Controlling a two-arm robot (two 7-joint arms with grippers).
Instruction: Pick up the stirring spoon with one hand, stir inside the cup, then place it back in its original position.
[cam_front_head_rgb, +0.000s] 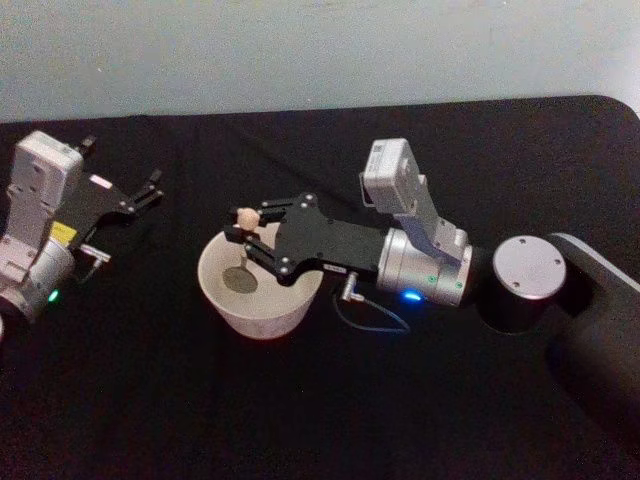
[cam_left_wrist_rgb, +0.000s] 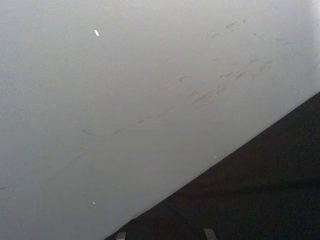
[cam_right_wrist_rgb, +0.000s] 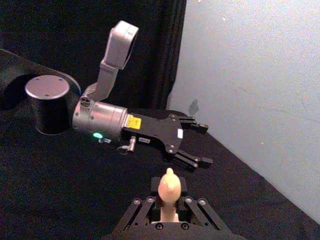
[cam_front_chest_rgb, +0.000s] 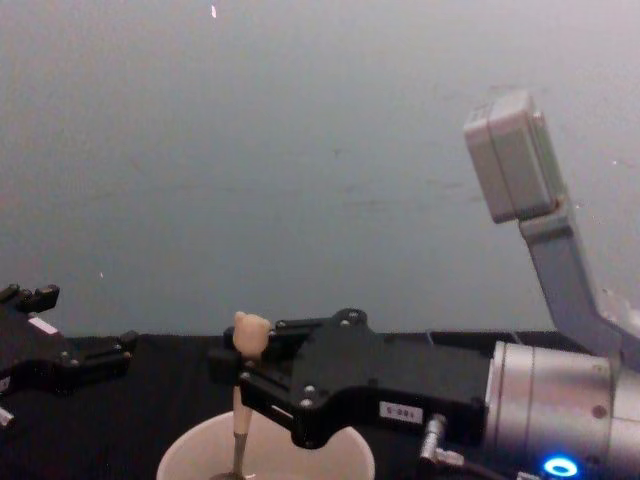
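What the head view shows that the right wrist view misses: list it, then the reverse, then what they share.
Head view, not the right wrist view: the cup and, down inside it, the metal bowl of the stirring spoon. Right wrist view, not the head view: the black curtain behind the left arm. Both: the spoon's bear-head knob, the right gripper shut on its handle, the left gripper open and apart from the cup, the black table and the pale wall.
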